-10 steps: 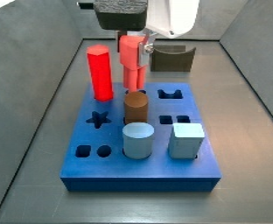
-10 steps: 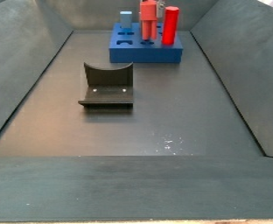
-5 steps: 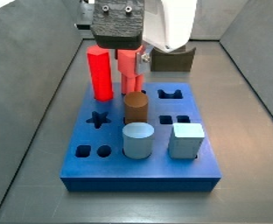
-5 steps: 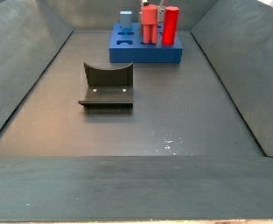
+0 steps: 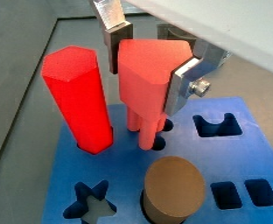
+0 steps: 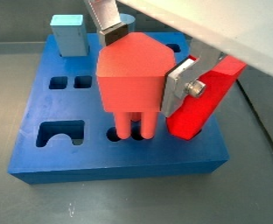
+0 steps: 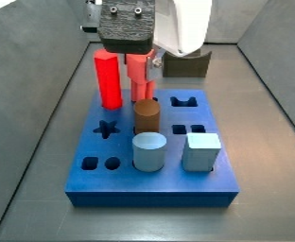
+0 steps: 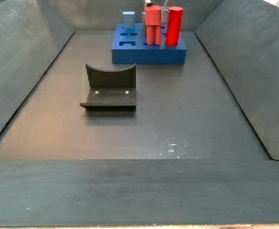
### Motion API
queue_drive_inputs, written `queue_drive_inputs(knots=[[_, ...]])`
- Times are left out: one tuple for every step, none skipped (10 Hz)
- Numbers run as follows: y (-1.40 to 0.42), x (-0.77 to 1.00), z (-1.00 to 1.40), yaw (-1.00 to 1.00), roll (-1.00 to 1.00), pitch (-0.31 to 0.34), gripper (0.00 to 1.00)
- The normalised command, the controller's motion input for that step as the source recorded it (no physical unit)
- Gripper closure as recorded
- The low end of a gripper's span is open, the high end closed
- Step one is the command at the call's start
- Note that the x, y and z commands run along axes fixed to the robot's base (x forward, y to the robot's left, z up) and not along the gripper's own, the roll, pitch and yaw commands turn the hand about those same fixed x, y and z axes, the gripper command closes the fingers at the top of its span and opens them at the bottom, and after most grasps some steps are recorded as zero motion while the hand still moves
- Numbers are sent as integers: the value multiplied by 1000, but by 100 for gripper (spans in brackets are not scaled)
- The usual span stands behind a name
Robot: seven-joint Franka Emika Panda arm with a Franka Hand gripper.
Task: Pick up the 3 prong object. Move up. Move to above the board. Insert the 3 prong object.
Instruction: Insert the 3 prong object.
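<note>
Salmon 3 prong object (image 5: 149, 83), blue board (image 5: 227, 162).

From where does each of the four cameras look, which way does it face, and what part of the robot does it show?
Wrist view: looks down on the gripper clamping the salmon-red 3 prong object.
Wrist view: same gripper, opposite side, prongs reaching the thick blue board.
Side view: high, near the board; gripper visible.
Side view: far off, across the dark fixture; only the gripper's fingers discernible.
All share the bright red hexagonal post.
</note>
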Motion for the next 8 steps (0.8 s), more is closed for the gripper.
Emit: queue_drive_inputs(knots=[[-51, 320, -249, 63, 76, 0, 100], [-74, 309, -266, 40, 57, 0, 100], [-71, 229, -246, 34, 34, 0, 100], [-60, 157, -254, 46, 29, 0, 100], [-40, 23, -457, 86, 67, -70, 100], [-86, 23, -746, 74, 123, -91, 100], [-29, 54, -706, 43, 91, -64, 100], [-17, 17, -583, 29, 54, -70, 100]])
